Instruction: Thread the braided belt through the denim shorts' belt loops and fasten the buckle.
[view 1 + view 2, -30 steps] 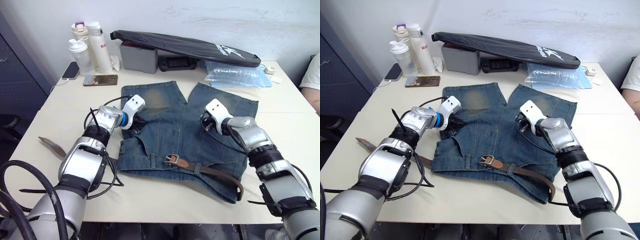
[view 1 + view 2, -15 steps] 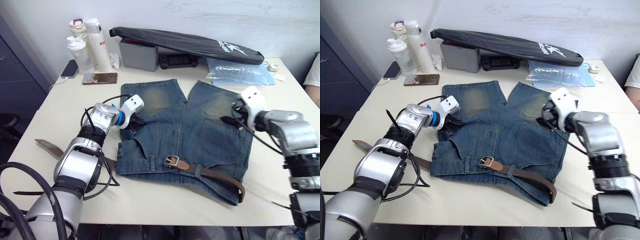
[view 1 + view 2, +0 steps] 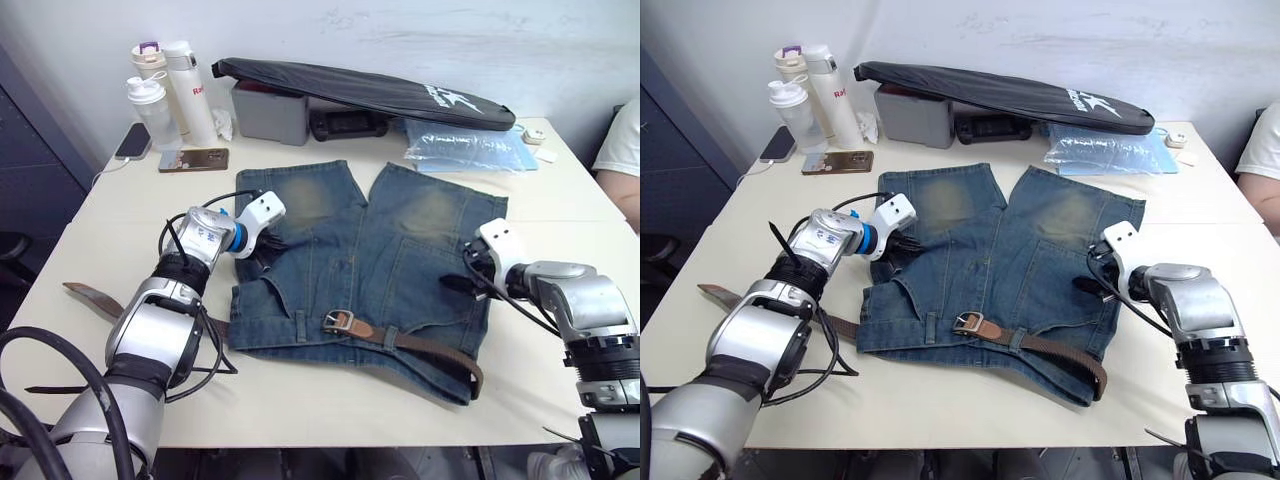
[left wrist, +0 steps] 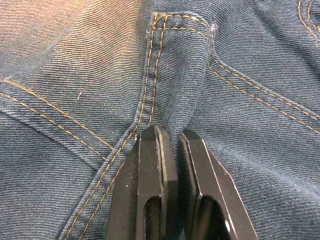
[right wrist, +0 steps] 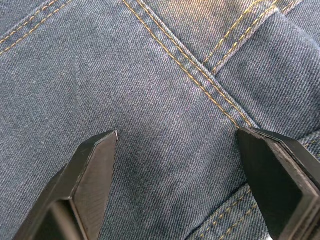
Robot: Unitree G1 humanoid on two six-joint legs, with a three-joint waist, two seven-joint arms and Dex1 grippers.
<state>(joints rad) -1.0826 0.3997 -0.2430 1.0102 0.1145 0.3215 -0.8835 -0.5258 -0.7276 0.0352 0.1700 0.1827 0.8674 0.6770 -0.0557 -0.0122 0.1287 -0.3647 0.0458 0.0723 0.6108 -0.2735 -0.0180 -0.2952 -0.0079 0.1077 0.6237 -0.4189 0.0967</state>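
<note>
The denim shorts (image 3: 340, 250) lie flat mid-table, waistband toward me. The braided belt (image 3: 430, 348) runs along the waistband, its silver buckle (image 3: 337, 322) at the middle. The strap passes under a belt loop (image 3: 391, 338), and its tan tip (image 3: 88, 296) trails onto the table at the left. My left gripper (image 3: 263, 246) sits on the shorts' left side, shut on a raised fold of denim (image 4: 175, 115). My right gripper (image 3: 458, 272) hovers over the shorts' right side, its fingers (image 5: 95, 155) spread wide over flat denim, holding nothing.
Bottles (image 3: 165, 95), a phone (image 3: 193, 159), a grey box (image 3: 265, 112), a long black bag (image 3: 360, 90) and a plastic bag (image 3: 470, 150) line the far edge. A person's sleeve (image 3: 620, 140) shows at the right edge. Bare table (image 3: 560, 215) lies right of the shorts.
My right gripper opened, swung out to the right, then came down nearer the waistband on the shorts' right side. The left gripper kept its pinch. The camera shifted slightly.
</note>
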